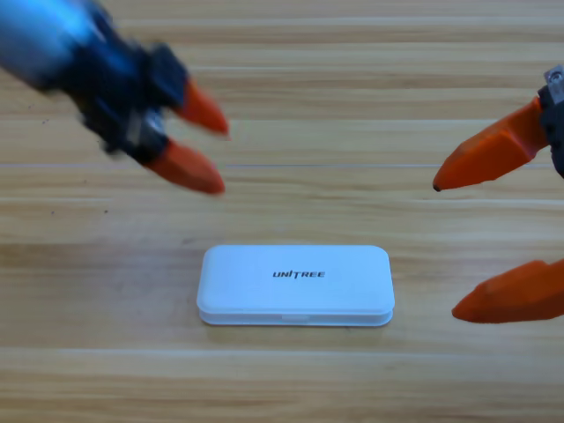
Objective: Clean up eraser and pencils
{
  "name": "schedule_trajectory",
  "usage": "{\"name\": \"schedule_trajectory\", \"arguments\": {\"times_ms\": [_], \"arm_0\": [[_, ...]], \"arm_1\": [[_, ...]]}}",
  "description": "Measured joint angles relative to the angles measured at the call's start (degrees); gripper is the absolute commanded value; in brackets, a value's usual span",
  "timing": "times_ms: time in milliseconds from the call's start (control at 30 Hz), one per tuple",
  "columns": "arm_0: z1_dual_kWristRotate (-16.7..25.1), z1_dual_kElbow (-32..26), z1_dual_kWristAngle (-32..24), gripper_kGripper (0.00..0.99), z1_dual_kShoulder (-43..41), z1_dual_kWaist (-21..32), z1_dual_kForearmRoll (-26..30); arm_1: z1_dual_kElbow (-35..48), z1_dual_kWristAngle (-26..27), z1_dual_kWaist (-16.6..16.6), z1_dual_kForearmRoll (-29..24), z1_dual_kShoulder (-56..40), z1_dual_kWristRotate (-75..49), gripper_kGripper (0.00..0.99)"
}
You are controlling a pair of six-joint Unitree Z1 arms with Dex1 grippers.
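A closed white rectangular plastic case (pixel 295 285) lies on the wooden plank table (pixel 291 379); eraser and pencils are unseen. The left gripper (pixel 210 145) hovers up-left, jaws parted; the right gripper (pixel 449 248) gapes wide at the right edge

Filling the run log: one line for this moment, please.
case: white case closed on table | left gripper open, upper left | right gripper open, right edge
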Motion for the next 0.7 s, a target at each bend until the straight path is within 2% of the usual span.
{"name": "schedule_trajectory", "arguments": {"times_ms": [67,200,467,700], "arm_0": [[0.1,-2.7,-2.7,0.990,-4.1,0.0,4.3],[0.5,-3.0,-6.7,0.990,-9.2,-1.7,8.4],[0.5,1.6,-7.0,0.990,-10.1,-13.0,9.3],[0.5,2.1,-6.9,0.990,-10.1,-15.6,9.3]], "arm_1": [[0.0,0.0,0.0,0.0,0.0,0.0,0.902],[0.0,0.0,0.0,0.0,0.0,0.0,0.902],[0.0,0.0,0.0,0.0,0.1,0.0,0.902],[0.0,0.0,0.0,0.0,0.1,0.0,0.902]]}}
